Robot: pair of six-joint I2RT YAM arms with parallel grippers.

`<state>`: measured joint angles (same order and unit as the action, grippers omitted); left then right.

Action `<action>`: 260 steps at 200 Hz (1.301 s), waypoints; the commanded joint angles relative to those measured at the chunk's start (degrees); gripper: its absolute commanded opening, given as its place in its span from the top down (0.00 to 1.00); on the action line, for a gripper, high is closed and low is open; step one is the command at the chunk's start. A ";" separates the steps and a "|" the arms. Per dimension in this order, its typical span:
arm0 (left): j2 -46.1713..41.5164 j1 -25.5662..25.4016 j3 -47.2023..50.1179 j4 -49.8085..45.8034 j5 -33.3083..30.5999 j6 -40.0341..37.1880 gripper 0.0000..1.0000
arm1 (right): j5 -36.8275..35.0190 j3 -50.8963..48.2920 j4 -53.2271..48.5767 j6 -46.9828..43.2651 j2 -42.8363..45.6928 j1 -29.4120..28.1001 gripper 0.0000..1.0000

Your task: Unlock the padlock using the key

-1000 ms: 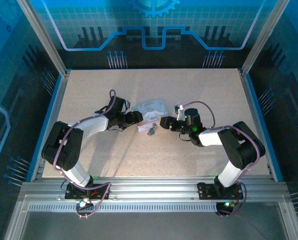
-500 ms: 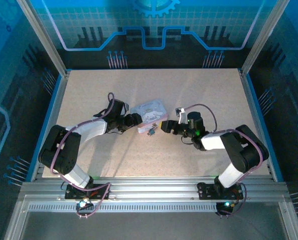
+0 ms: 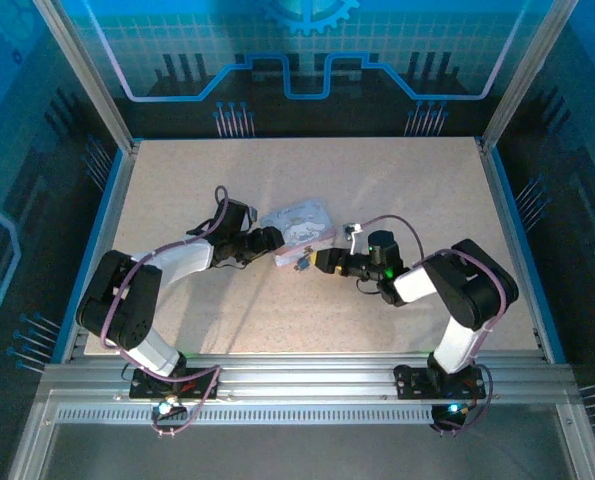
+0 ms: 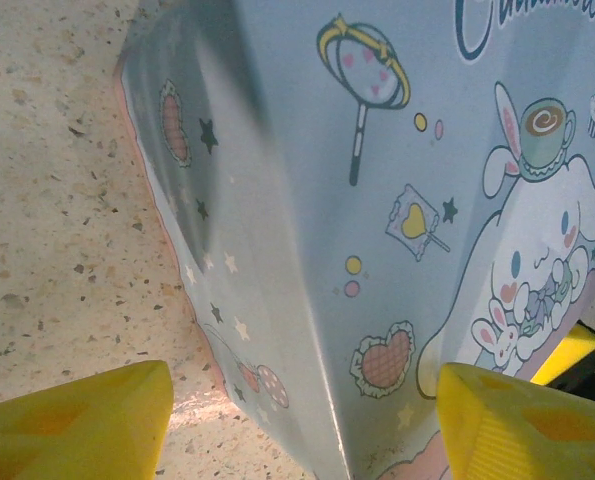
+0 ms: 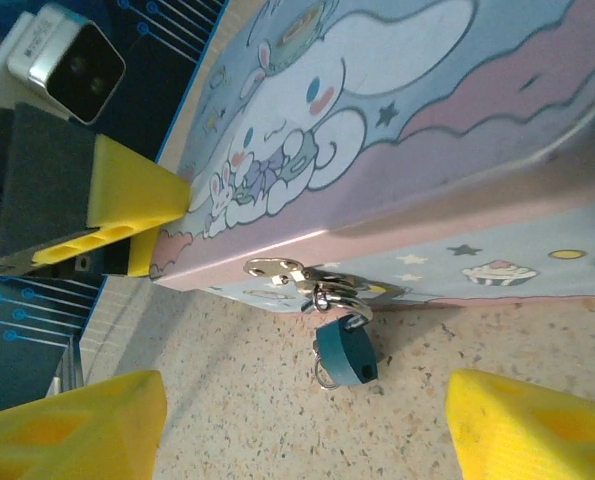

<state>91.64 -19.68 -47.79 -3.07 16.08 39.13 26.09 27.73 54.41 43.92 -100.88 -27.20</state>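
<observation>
Right gripper (image 3: 321,263) has slid left toward the padlock (image 3: 302,265) since half a second ago, jaws spread and empty.

Its tips now sit just beside the small teal padlock, which hangs from a metal hasp (image 5: 282,269) on the near edge of the pale blue cartoon box (image 3: 299,220) and rests on the table (image 3: 397,190). The left gripper (image 3: 271,239) has barely shifted: fingers released, straddling the box's left corner, probably to steady it. I cannot make out the key; only a small ring (image 5: 324,377) shows at the padlock's lower end. This looks like the approach, with unlocking not yet begun.
</observation>
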 commanded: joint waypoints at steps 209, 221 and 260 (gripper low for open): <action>-0.25 -1.24 1.96 -3.25 -1.75 1.30 0.29 | 1.30 6.30 12.44 1.86 -12.76 -4.02 0.33; -0.40 -1.30 1.98 -3.26 -1.80 1.34 0.29 | 1.50 6.16 13.19 1.82 -13.10 -4.17 0.33; -0.64 -1.41 2.01 -3.26 -1.88 1.38 0.29 | 1.91 5.39 18.10 2.20 -14.25 -4.31 0.35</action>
<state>91.44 -20.16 -47.72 -3.01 15.20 40.60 26.26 33.10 67.31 45.67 -113.67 -30.39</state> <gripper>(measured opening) 0.706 0.660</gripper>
